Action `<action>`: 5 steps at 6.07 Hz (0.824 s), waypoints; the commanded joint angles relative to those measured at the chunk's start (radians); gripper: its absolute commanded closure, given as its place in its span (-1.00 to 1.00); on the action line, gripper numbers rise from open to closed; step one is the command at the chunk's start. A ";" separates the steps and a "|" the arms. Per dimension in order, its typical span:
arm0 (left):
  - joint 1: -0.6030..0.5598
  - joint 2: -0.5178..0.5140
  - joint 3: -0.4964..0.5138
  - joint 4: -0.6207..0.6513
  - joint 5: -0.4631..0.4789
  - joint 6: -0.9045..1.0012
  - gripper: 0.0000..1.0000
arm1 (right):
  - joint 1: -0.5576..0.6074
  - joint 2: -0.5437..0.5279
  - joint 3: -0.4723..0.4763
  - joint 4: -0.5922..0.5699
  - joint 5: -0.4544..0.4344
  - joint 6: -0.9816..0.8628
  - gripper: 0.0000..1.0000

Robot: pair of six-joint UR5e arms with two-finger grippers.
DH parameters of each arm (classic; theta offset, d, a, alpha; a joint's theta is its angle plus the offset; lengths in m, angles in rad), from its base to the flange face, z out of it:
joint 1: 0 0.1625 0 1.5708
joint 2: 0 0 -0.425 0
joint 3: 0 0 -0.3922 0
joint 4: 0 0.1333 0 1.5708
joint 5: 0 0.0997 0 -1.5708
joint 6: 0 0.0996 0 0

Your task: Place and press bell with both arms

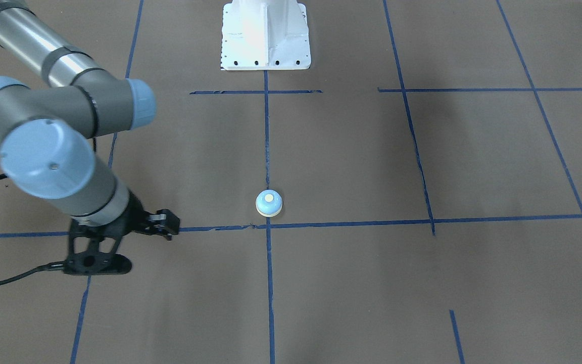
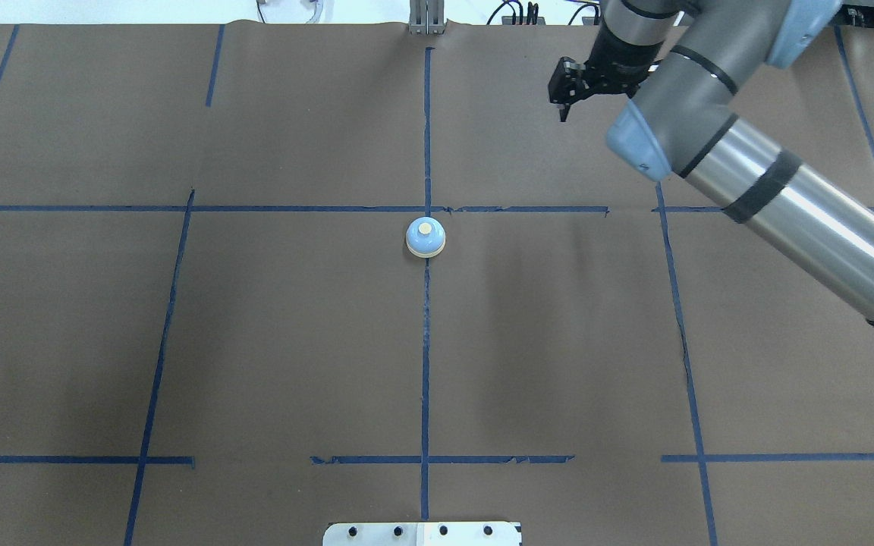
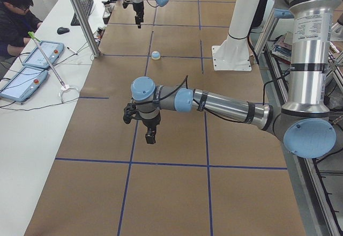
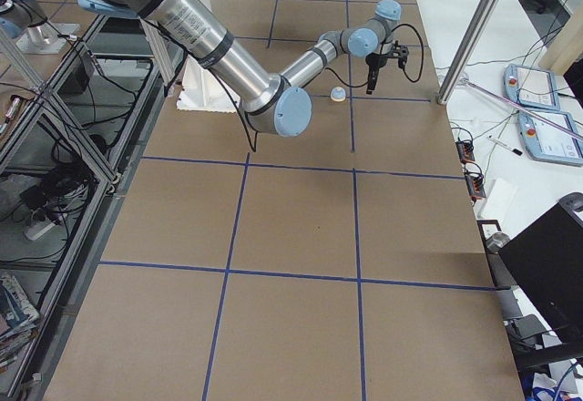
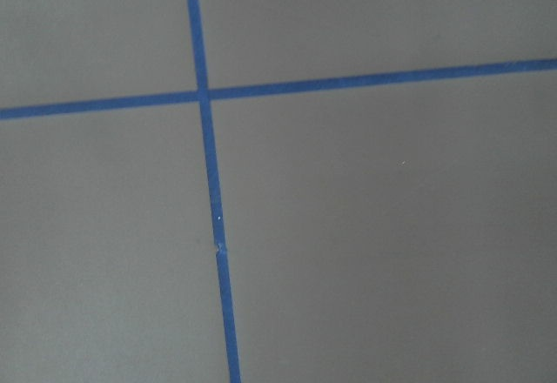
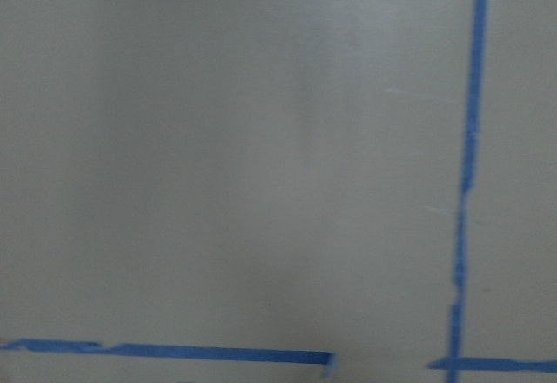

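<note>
Your bell is sitting mid-table on blue-taped brown paper. The right gripper is opening its jaws; the left gripper, you cannot tell.

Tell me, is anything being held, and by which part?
Nothing. The small blue dome bell sits alone, apart from the left gripper and right gripper.

Brown paper-covered table gridded with blue tape (a white side bench alongside).
</note>
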 commanded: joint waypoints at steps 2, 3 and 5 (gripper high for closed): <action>-0.032 0.055 -0.001 -0.005 -0.001 0.044 -1.00 | 0.306 -0.421 0.230 -0.068 0.139 -0.609 -1.00; -0.079 0.059 0.003 0.007 -0.004 0.110 -1.00 | 0.404 -0.538 0.254 -0.065 0.158 -0.765 -1.00; -0.085 0.104 -0.016 0.005 0.010 0.104 -1.00 | 0.492 -0.686 0.261 -0.061 0.150 -0.805 -1.00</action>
